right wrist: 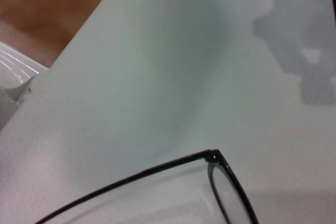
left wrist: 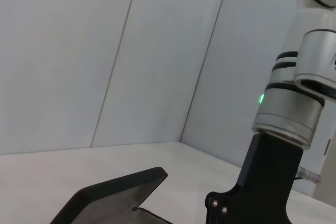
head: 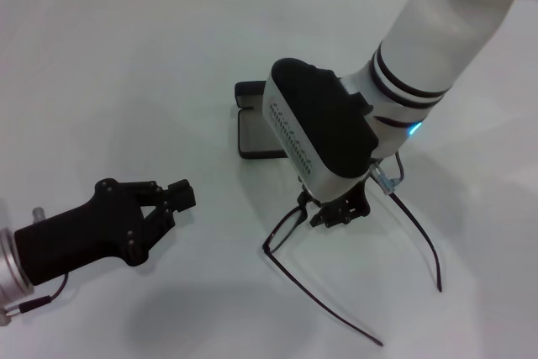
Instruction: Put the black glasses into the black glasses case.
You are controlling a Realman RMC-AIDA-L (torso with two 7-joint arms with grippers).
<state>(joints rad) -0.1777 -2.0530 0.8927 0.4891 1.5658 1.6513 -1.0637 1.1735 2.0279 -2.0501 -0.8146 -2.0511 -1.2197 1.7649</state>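
Two arms are in my head view, and only the right one is working. My right gripper is down at the front of the black glasses, which sit on the white worktop with both temple arms splayed out toward me. Its wrist housing blocks my sight of the jaws, so I cannot tell whether they have closed on the frame or merely straddle it.

Just behind the wrist lies the black glasses case, open, lid raised.

Risks as I judge them: a thin wire frame could twist or slip out of a shallow pinch during the lift, and the unfolded temples look too long for the case and could snag its rim or hang over it.

My left gripper hovers well apart on the left, jaws nearly together and holding nothing.
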